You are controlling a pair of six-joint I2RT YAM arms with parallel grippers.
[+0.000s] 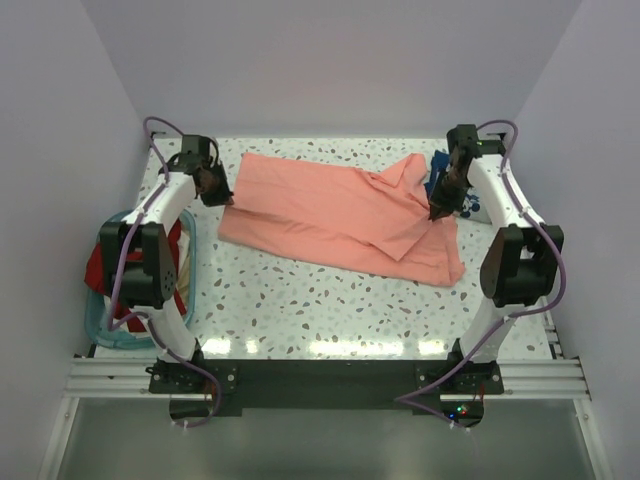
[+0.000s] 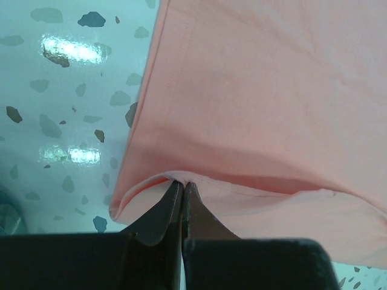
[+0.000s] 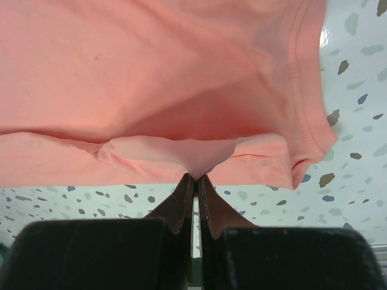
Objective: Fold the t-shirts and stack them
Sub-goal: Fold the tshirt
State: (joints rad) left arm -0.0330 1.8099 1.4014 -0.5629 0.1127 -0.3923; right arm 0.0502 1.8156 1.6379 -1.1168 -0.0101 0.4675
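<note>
A salmon-pink t-shirt (image 1: pixel 320 215) lies spread across the far half of the speckled table, its right part folded over in a raised crease. My left gripper (image 1: pixel 222 197) is at the shirt's left edge. In the left wrist view it (image 2: pixel 182 184) is shut on the pink hem (image 2: pixel 254 90), which lifts slightly at the pinch. My right gripper (image 1: pixel 438 213) is at the shirt's right end. In the right wrist view it (image 3: pixel 198 177) is shut on a tuck of pink cloth (image 3: pixel 151 60) held above the tabletop. A navy blue t-shirt (image 1: pixel 437 178) shows partly behind the right arm.
A teal plastic basket (image 1: pixel 105 335) sits on the table's left side beside the left arm, with a dark red shirt (image 1: pixel 97 270) and some cream cloth (image 1: pixel 183 275) in it. White walls close in the table at the back and both sides.
</note>
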